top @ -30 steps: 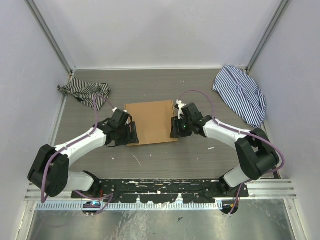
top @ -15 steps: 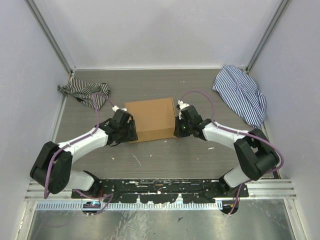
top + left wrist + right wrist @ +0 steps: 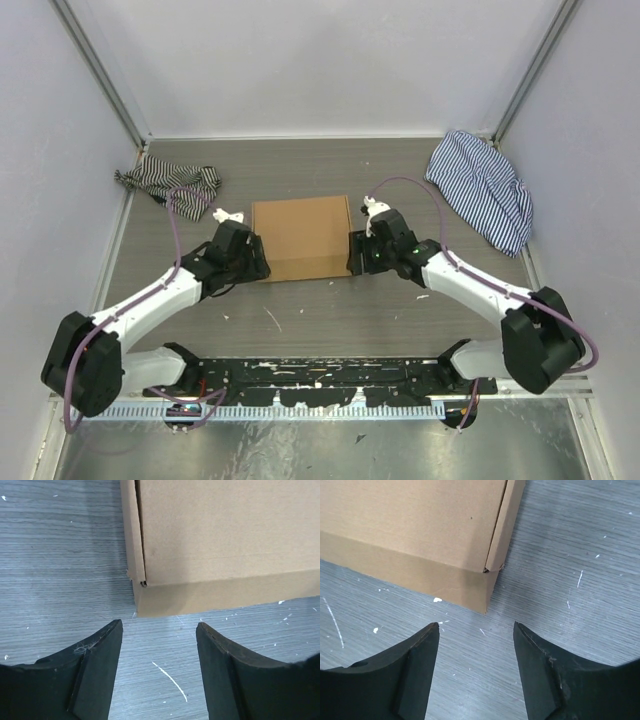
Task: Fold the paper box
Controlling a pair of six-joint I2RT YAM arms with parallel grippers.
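Paper box [image 3: 300, 238] lay closed, flat on table [image 3: 330, 310]. Left gripper [image 3: 159, 627] gaped wide just off its near-left corner; right gripper [image 3: 476, 627] same at near-right corner. Neither seemed to touch cardboard.

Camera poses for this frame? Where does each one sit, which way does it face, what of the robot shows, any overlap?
Top external: above and behind the arm bases, looking down on the table; both arms show, with the paper box between left pincer and right pincer.
Left wrist: on the left wrist, looking past its open pincer at the box's near-left corner.
Right wrist: on the right wrist, looking past its open pincer at the near-right corner.
Shared: both wrist views see the box's near wall, from opposite ends.
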